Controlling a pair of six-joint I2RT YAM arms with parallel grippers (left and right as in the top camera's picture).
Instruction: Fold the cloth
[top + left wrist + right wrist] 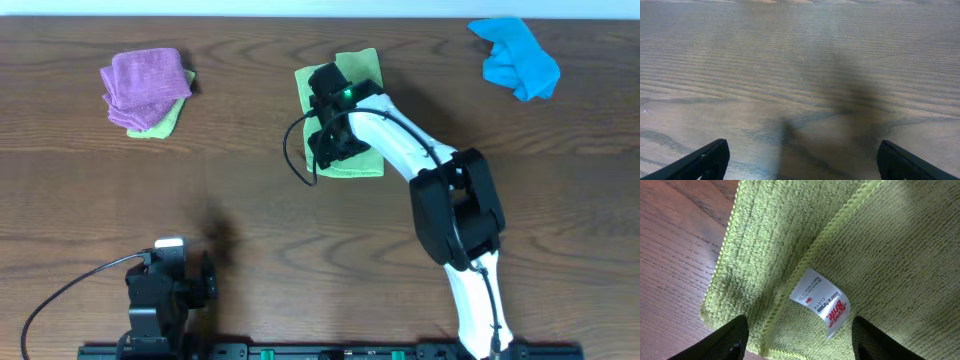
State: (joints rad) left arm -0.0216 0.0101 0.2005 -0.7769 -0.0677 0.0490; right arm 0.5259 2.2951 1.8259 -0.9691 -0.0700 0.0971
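1. The cloth (362, 68) is lying flat on the worktop (250, 200), at the far middle, lime-green.
2. The right arm (455, 210) is reaching from the near right edge across to it; the right gripper (330, 112) is sitting directly over the cloth and covering its middle in the overhead view.
3. In the right wrist view the right gripper's jaws are standing wide apart, released, with nothing pinched between them; the cloth is filling the space below and between them.
4. That same view is showing the cloth in two layers: an upper layer with a stitched hem running diagonally, and a lower layer sticking out to the left of it.
5. A white label (822, 302) with red print is lying at that hem, between the two fingers (732, 337).
6. Bare wood is showing left of the cloth's edge.
7. A black cable (293, 150) is looping out from the right wrist over the cloth's near-left corner.
8. The left arm (155, 295) is sitting at the near left edge, well apart from the cloth.
9. The left gripper (803, 147) is pointing at bare worktop, jaws spread wide, released, holding nothing.
10. A purple cloth (145, 80) is lying on a paler green cloth (165, 122) at the far left.
11. A blue cloth (518, 60) is lying crumpled at the far right corner.
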